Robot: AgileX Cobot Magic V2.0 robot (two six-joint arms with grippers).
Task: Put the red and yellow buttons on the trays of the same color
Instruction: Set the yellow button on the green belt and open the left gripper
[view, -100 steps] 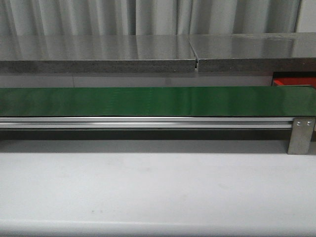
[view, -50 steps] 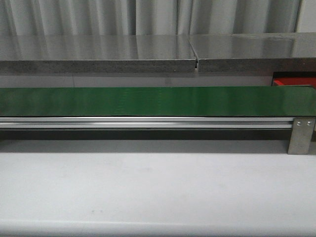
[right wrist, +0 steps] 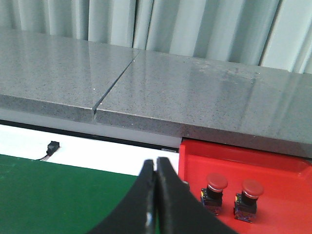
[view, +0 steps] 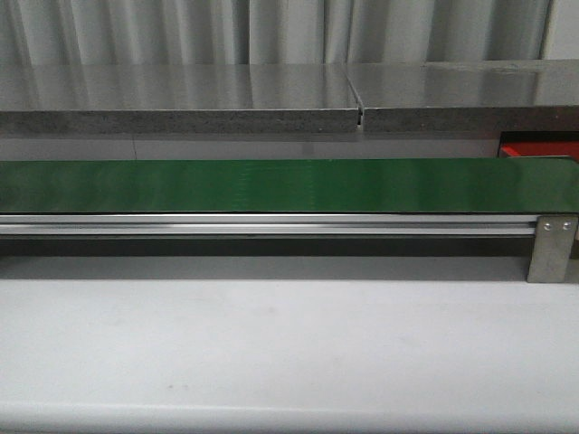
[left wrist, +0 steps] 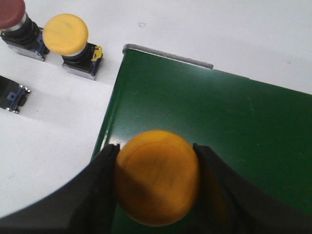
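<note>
In the left wrist view my left gripper (left wrist: 156, 151) is shut on a yellow button (left wrist: 157, 178), held over the end of the green belt (left wrist: 219, 126). Another yellow button (left wrist: 66, 35) and a red button (left wrist: 10, 10) stand on the white surface beside the belt. In the right wrist view my right gripper (right wrist: 156, 162) is shut and empty, above the belt's end next to the red tray (right wrist: 273, 165). Two red buttons (right wrist: 217, 183) (right wrist: 252, 187) stand in that tray. The red tray's corner shows in the front view (view: 538, 146). No yellow tray is visible.
The long green belt (view: 289, 185) on an aluminium rail (view: 271, 224) crosses the front view, with a grey stone shelf (view: 181, 95) behind and a white table (view: 289, 353) in front. A small black connector (right wrist: 52, 145) lies behind the belt.
</note>
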